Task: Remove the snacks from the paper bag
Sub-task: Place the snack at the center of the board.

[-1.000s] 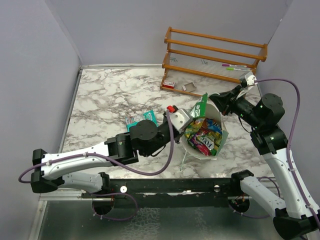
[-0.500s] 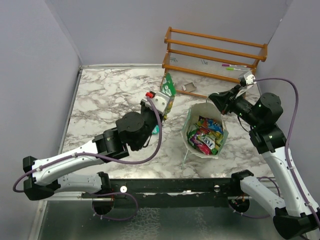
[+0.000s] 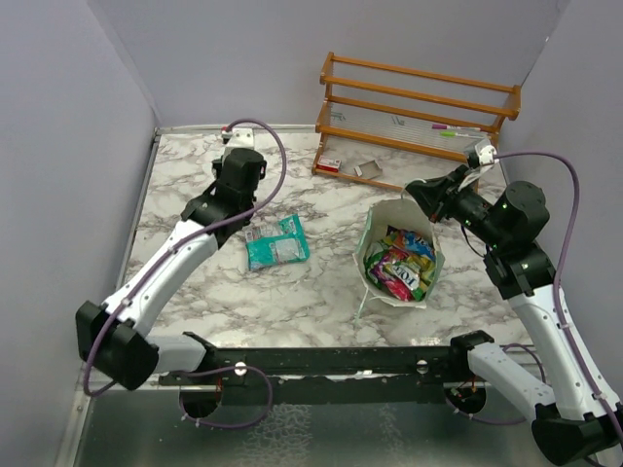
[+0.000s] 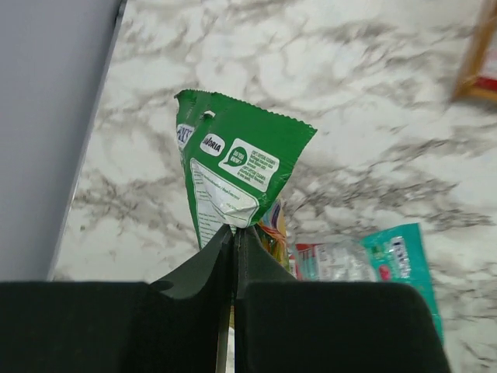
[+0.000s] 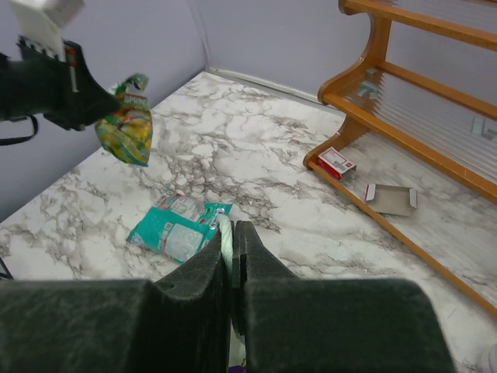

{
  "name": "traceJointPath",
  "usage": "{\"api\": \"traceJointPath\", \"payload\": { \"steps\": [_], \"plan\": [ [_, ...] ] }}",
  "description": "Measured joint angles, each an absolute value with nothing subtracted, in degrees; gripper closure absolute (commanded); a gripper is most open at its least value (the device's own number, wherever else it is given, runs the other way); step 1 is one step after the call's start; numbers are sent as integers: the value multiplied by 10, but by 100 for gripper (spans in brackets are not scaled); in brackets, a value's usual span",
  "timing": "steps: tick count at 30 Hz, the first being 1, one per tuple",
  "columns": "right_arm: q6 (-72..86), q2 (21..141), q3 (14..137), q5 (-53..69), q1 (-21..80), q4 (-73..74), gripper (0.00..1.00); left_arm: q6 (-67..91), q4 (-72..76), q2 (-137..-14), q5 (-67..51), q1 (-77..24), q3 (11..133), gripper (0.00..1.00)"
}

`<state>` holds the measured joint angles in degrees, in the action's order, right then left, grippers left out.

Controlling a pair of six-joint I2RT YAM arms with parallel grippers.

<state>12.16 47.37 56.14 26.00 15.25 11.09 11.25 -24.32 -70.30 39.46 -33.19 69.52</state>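
Observation:
My left gripper (image 4: 234, 228) is shut on the upper part of a yellow-green snack packet (image 4: 233, 167) and holds it in the air over the back left of the table. The right wrist view shows that packet (image 5: 126, 120) hanging from the gripper (image 5: 107, 99). In the top view the wrist (image 3: 239, 167) hides the packet. A teal-white packet (image 3: 275, 243) lies flat on the marble. My right gripper (image 5: 233, 233) is shut on the rim of the pale green paper bag (image 3: 374, 226), which stands open with several bright packets (image 3: 401, 261) inside.
A wooden rack (image 3: 419, 107) stands at the back right, with a small red-white box (image 3: 329, 163) and a grey card (image 3: 367, 169) on its bottom shelf. Grey walls close the left and back sides. The table's metal rail runs along the near edge.
My left arm has swung from the bag's mouth to the back left corner, carrying the yellow-green packet. The right gripper and the bag have stayed put.

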Motion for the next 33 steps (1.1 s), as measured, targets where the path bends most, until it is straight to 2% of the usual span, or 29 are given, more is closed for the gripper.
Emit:
{"api": "traceJointPath", "payload": {
  "steps": [4,14,26,27,30,33],
  "plan": [
    [121,470,561,255,152,111,96,139,-300,-773,364,-258,682,100],
    [121,461,553,240,152,111,96,143,-369,-877,417,-229,668,100],
    [121,466,542,238,152,101,96,134,-386,-863,404,-228,617,100],
    [121,466,542,238,152,101,96,133,-387,-866,401,-228,616,96],
    [121,465,542,238,152,101,96,127,-387,-892,383,-228,629,69],
    [121,463,542,238,152,101,96,121,-386,-909,355,-228,647,52]
  ]
}}
